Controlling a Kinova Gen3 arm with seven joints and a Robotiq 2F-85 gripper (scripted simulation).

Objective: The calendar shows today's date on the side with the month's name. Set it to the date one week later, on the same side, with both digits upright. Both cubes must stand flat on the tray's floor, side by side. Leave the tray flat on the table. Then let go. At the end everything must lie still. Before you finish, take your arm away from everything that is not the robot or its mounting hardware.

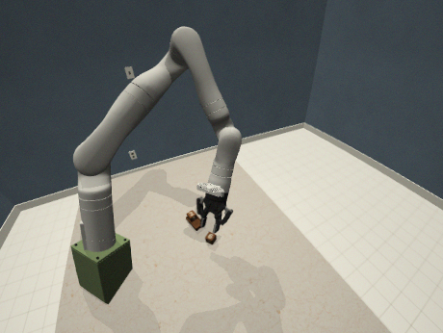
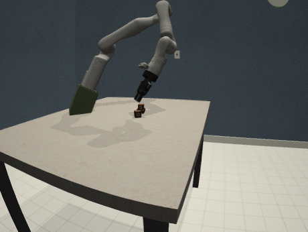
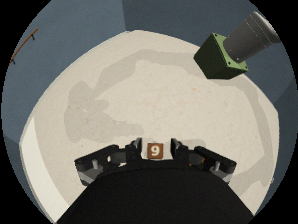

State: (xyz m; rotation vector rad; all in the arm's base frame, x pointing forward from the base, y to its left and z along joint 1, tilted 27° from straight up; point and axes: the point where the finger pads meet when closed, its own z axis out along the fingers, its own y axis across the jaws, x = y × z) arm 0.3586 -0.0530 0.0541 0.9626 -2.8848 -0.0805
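A loose cube [image 2: 137, 114] sits on the table [image 2: 134, 144] beneath the hand [image 2: 137, 99].

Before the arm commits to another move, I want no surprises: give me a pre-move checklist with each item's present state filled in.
1. Gripper holds nothing: ok, its fingers stand part-way apart with no cube between them.
2. Loose cube lined up between the fingers: ok in the wrist view, its 9 facing up.
3. Both cubes in the tray: not ok, the loose one lies on the table outside it.
4. Tray flat on the table: cannot tell, too small.
5. Date one week later showing: not ok, one cube is out.
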